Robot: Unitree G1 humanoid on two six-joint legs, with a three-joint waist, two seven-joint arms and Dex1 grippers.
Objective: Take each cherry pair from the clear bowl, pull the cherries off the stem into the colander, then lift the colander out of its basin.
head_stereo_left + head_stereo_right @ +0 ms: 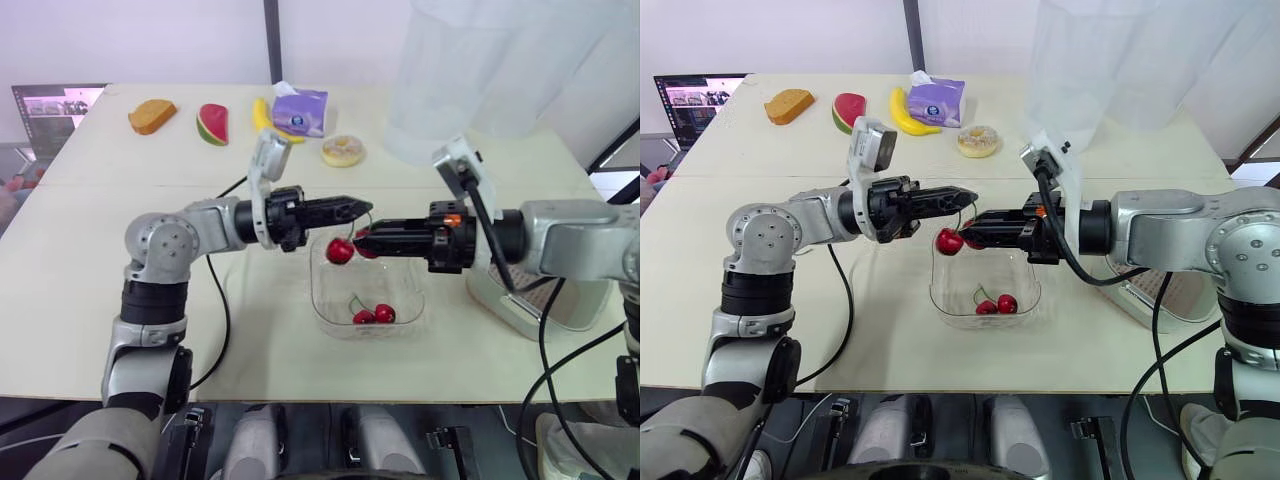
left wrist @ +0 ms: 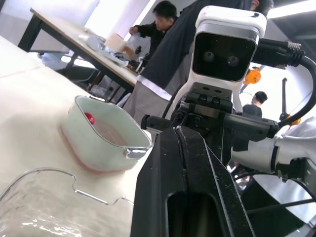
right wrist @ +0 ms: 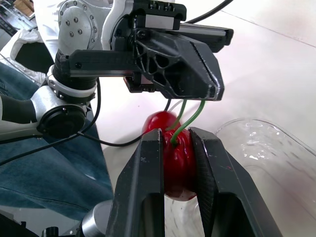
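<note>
Above the bowl [image 1: 319, 300], a paired stem [image 3: 190, 121] is pinched in the closed left gripper [image 1: 360, 208] while one cherry [image 3: 177, 163] is clamped by the right gripper [image 1: 363, 242], apparently for pulling apart.

The pale tabletop [image 1: 80, 260] holds a clear bowl [image 1: 330, 310], a basin [image 1: 498, 308], bread [image 1: 152, 116], a watermelon slice [image 1: 213, 124], a banana [image 1: 262, 115], tissues [image 1: 300, 111] and a donut [image 1: 343, 151]
</note>
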